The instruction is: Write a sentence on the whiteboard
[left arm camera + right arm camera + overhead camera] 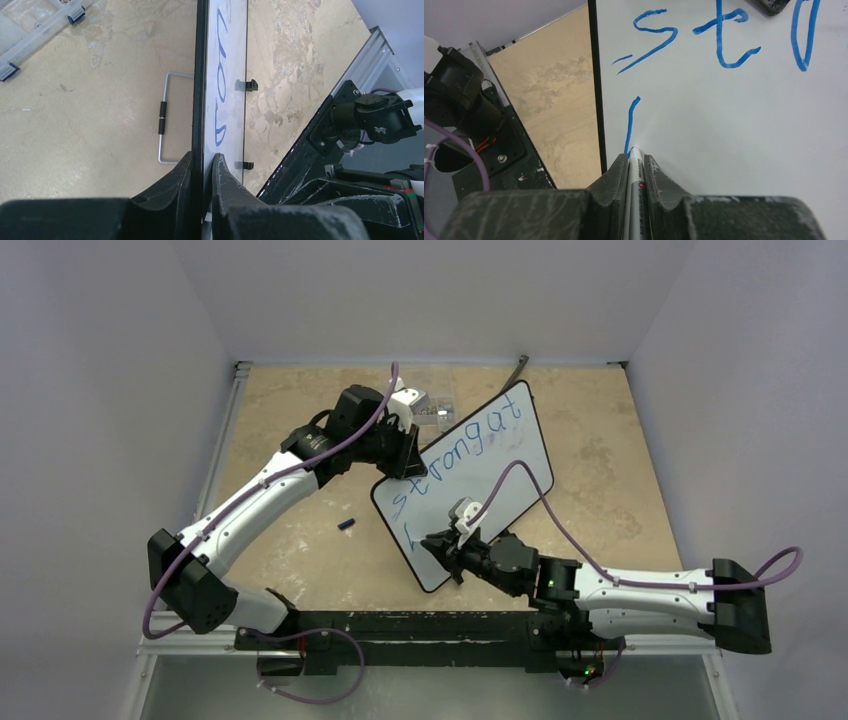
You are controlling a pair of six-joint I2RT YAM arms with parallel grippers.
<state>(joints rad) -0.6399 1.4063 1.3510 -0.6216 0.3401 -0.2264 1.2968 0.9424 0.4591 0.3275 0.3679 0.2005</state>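
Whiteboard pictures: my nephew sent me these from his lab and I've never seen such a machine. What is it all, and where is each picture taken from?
These are two white-and-black robot arms bolted to the near edge of a beige stone-patterned table. The wide picture looks down from above and behind them; the other two come from cameras on each wrist, looking along its jaws. The left arm has its jaws closed on the edge of a glossy white board with a thin black frame, steadying it. The right arm grips a slim silver-white marker, tip on the board, below blue handwriting reading roughly "strong at". A small dark piece and a clear plastic box also lie on the table.
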